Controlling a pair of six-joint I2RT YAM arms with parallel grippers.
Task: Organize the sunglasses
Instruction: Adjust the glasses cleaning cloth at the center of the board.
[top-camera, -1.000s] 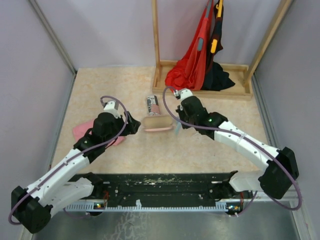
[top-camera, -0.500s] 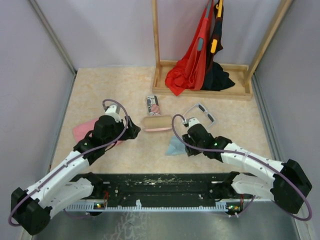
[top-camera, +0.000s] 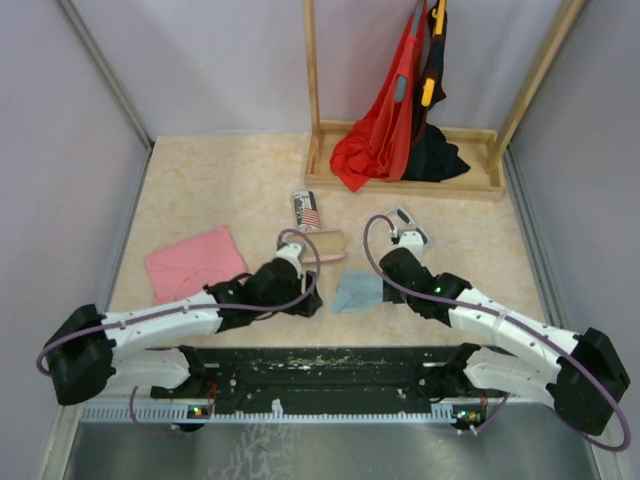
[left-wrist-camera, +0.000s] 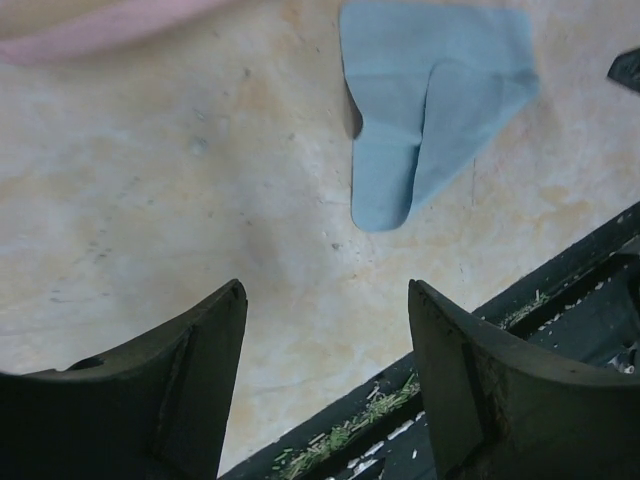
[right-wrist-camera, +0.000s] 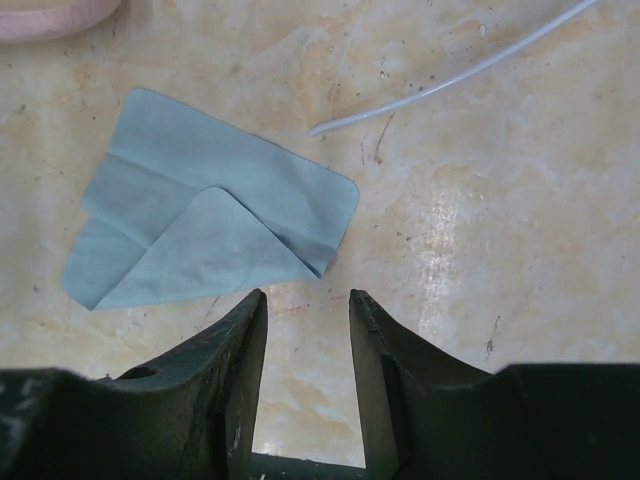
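The sunglasses, with a chunky white frame and dark lenses, lie at mid table, partly hidden behind my right wrist. My right gripper hovers low just right of a light-blue cloth. Its fingers stand apart with only bare table between them. A thin pale bar crosses the top right of the right wrist view; it may be a glasses arm. My left gripper is wide open and empty, just left of the same cloth.
A pink glasses case and a flag-printed case lie behind the cloth. A pink cloth lies at the left. A wooden rack with red and black garments stands at the back. A black rail runs along the near edge.
The right gripper came down and opened, leaving the blue cloth flat on the table. The left arm swung right from the pink cloth to beside the blue cloth.
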